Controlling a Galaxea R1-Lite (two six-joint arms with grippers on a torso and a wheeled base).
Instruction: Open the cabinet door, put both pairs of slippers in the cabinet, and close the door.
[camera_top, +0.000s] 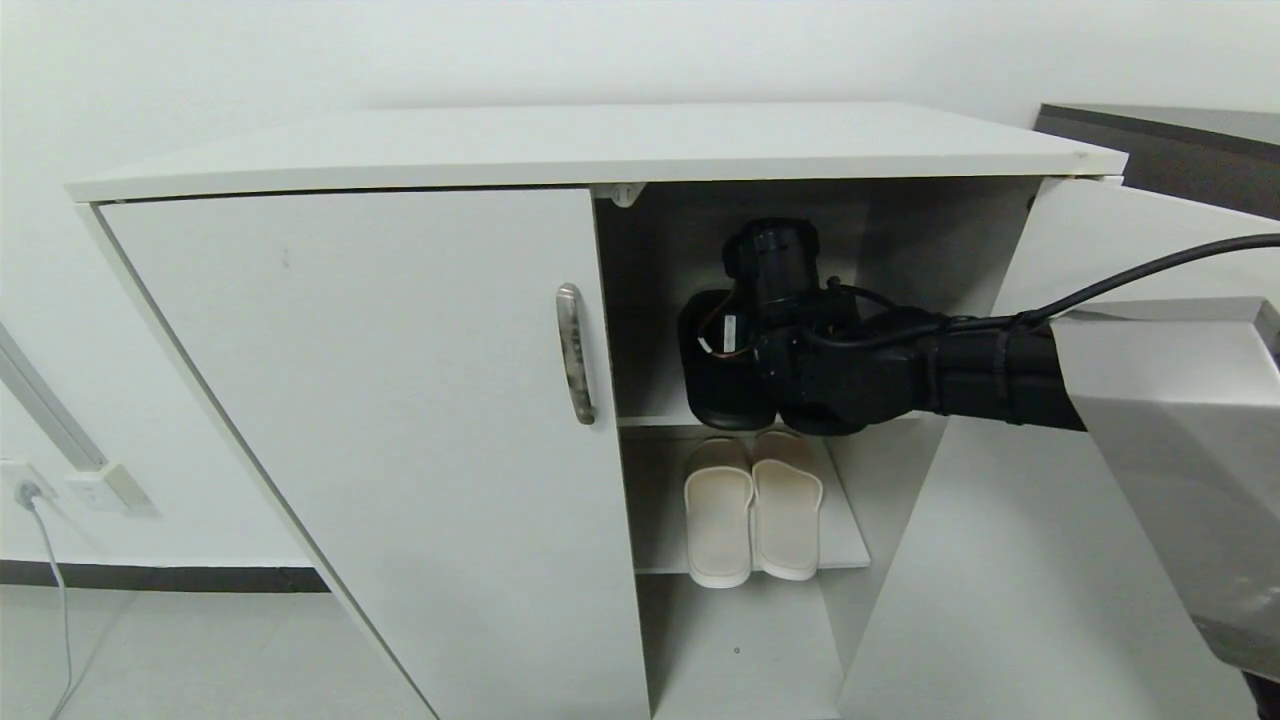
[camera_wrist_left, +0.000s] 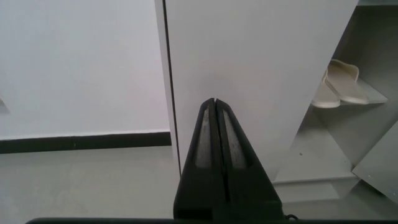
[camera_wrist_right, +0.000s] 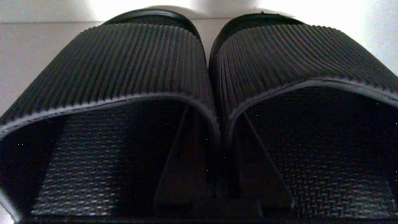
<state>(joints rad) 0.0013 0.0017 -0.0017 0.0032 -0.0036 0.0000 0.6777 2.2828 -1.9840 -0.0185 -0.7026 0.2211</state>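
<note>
Right gripper (camera_wrist_right: 214, 124) pinches the black slippers (camera_wrist_right: 124, 68) (ribbed straps) by their inner walls

The right arm (camera_top: 960, 375) stretches in level from the right toward the far side. The right gripper (camera_wrist_right: 214, 118) has one finger inside each of the black slippers (camera_wrist_right: 124, 68) and pinches their adjoining walls between them. The left gripper (camera_wrist_left: 214, 106) points forward, its fingers (camera_wrist_left: 204, 137) pressed flat together.
</note>
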